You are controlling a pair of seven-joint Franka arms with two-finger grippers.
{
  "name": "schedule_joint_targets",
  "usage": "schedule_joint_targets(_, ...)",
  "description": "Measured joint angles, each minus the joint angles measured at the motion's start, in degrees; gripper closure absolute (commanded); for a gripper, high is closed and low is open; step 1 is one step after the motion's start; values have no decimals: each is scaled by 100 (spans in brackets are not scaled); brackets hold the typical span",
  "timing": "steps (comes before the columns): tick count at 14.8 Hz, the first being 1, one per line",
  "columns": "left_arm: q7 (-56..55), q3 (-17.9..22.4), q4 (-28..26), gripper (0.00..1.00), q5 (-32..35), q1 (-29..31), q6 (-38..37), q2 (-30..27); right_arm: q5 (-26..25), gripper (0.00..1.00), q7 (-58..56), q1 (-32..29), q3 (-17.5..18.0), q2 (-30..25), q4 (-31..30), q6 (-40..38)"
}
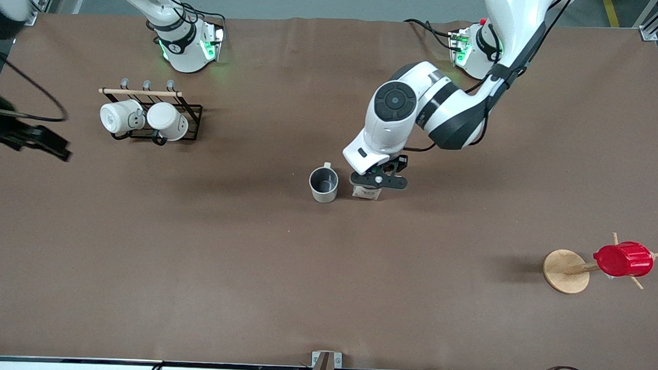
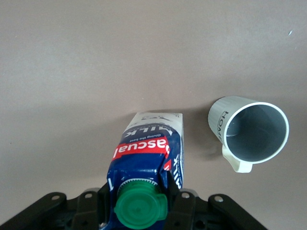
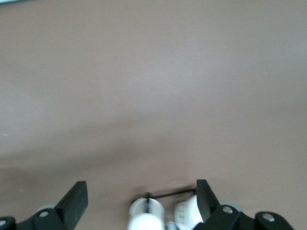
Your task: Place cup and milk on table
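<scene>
A: Left gripper (image 2: 139,199) first. State?

B: Clamped on the milk carton (image 2: 146,158), fingers (image 2: 173,184) pinching just under the green cap (image 2: 140,209). The base looks down on the table (image 1: 326,272), or a hair off it; can't tell for sure.

A: Cup?

B: The cream mug (image 2: 249,134) stands upright just beside the carton, toward the right arm's end, not touching. Grey inside, handle (image 2: 238,164) free, lettering on the side.

A: Risk?

B: My guess: the carton is gripped high up, so if the fingers drag on release it may tip into the mug. A sideways exit could also clip the mug, because the gap is small. Straight up looks safest.

A: Right gripper?

B: The right gripper (image 3: 142,201) is wide apart, holding nothing, up over the table edge at its own end. That arm waits.

A: Farther out?

B: A black rack (image 1: 145,115) with two white mugs (image 1: 142,118) under the right gripper. A red ribbed cup (image 1: 623,259) on a wooden peg stand (image 1: 567,271) at the left arm's end. Plain matte brown sheet; cables at the camera edge.
</scene>
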Motion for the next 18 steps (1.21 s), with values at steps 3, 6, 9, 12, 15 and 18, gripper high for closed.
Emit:
schedule_joint_targets(3, -149, 1, 254, 100, 82, -148, 10, 270, 52, 0, -487, -94, -173, -109, 66, -178)
schedule_joint_targets(6, -194, 3, 355, 100, 104, -167, 10, 432, 55, 0, -524, -104, -172, -191, 67, -282)
schedule_joint_targets(9, -196, 4, 386, 100, 158, -190, 2, 462, 58, 0, -534, -104, -152, -189, 58, -391)
schedule_joint_targets(12, -203, 5, 400, 100, 208, -209, 1, 467, 58, 0, -534, -105, -146, -189, 58, -407)
schedule_joint_targets(15, -203, 16, 442, 100, 228, -208, 0, 494, 59, 0, -534, -105, -141, -189, 58, -423)
schedule_joint_targets(18, -203, 24, 457, 96, 231, -208, 0, 500, 61, 0, -541, -105, -136, -189, 58, -429)
